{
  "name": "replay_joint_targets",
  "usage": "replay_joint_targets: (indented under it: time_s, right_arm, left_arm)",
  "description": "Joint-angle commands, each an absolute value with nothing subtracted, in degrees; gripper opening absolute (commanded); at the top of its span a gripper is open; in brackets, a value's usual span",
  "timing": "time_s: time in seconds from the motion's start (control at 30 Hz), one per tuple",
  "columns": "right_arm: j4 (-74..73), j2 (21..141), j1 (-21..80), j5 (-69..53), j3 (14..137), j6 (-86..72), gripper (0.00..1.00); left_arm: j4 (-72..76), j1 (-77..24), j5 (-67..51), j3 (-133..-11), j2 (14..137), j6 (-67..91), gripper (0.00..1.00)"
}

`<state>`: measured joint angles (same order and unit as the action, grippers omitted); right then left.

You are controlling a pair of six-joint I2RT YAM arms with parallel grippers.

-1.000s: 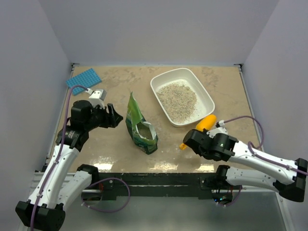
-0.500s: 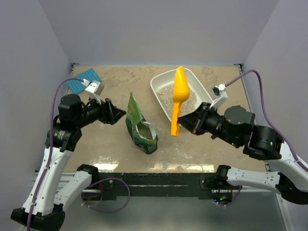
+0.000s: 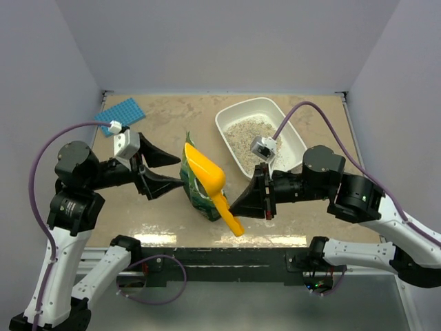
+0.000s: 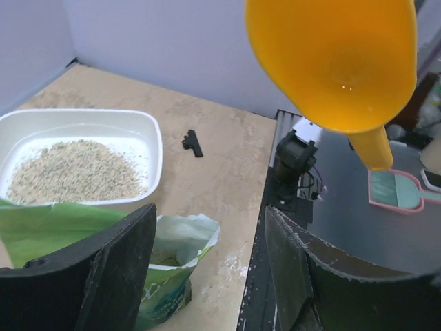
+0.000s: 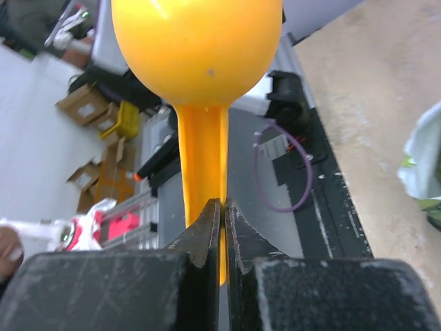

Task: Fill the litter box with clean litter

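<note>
The white litter box [image 3: 300, 142] stands at the back right with clean litter [image 3: 242, 132] heaped in its left part. In the left wrist view the litter box [image 4: 156, 140] and its clean litter [image 4: 72, 169] lie beyond the green bag [image 4: 172, 256]. My right gripper [image 3: 238, 209] is shut on the handle of the orange scoop [image 3: 205, 176], whose bowl hangs over the open green bag [image 3: 200, 195]. The scoop [image 4: 337, 62] shows an empty bowl. My left gripper [image 3: 176, 169] is open just left of the bag, apart from it. The right wrist view shows the right gripper [image 5: 222, 204] pinching the scoop [image 5: 200, 48].
A blue gridded mat [image 3: 120, 116] lies at the back left corner. A small black piece [image 4: 193, 143] lies on the table right of the litter box. The table's black front rail [image 3: 220, 256] runs in front of the bag and scoop handle.
My right gripper has swung the scoop from above the litter box up and left to the bag's mouth. The left gripper has shifted toward the bag and its jaws have spread wider.
</note>
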<state>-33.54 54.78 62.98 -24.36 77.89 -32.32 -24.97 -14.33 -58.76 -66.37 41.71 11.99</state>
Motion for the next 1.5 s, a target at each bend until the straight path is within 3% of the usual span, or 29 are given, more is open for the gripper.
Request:
replay_joint_targets:
  time_s: [0.0,0.27,0.7,1.47]
  right_arm:
    - [-26.99,51.34,63.02,-36.46,75.15,-30.76,0.00]
    - [-26.10,46.85,63.02,-41.48,69.53,-33.92,0.00]
    - [-23.73,50.27,63.02,-45.08,65.74,-32.96,0.00]
    - [-20.74,55.02,63.02,-46.05,64.95,-33.05,0.00]
  left_arm:
    - [-21.18,-15.20,-69.87,-66.97,41.57,8.01,0.69]
    - [-17.41,-15.38,-72.23,-65.65,40.34,5.54,0.70]
    - [-4.84,-15.55,-82.08,-64.07,40.78,11.86,0.71]
    - [-2.73,-17.49,-83.50,-61.96,38.94,10.63,0.66]
